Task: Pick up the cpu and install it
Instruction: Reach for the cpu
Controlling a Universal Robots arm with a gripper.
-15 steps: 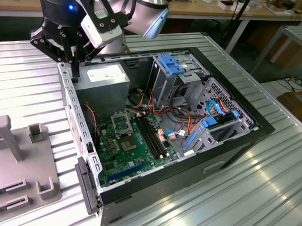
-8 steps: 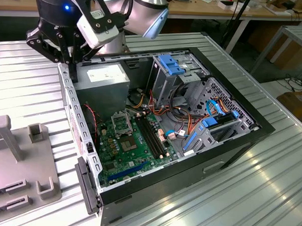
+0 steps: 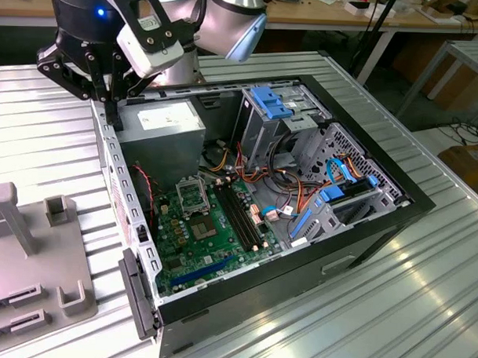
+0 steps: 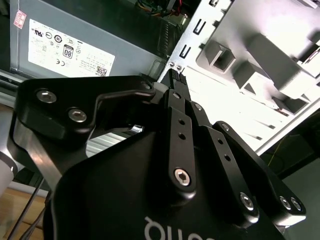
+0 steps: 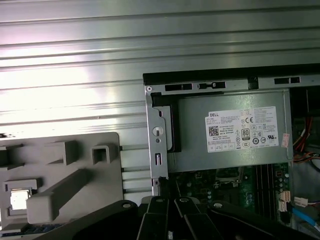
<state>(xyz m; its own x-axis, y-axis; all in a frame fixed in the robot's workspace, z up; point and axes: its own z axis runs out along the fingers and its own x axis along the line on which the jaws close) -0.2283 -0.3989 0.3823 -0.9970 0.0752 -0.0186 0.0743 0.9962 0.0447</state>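
The gripper hangs with its jaws closed together and nothing between them, just above the metal edge of the computer case, beside the power supply. Farther off, outside the case, the cpu lies in a recess of the grey tray.

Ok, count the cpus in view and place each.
1: the cpu lies in a square pocket of the grey tray, outside the computer case. Others may be hidden.
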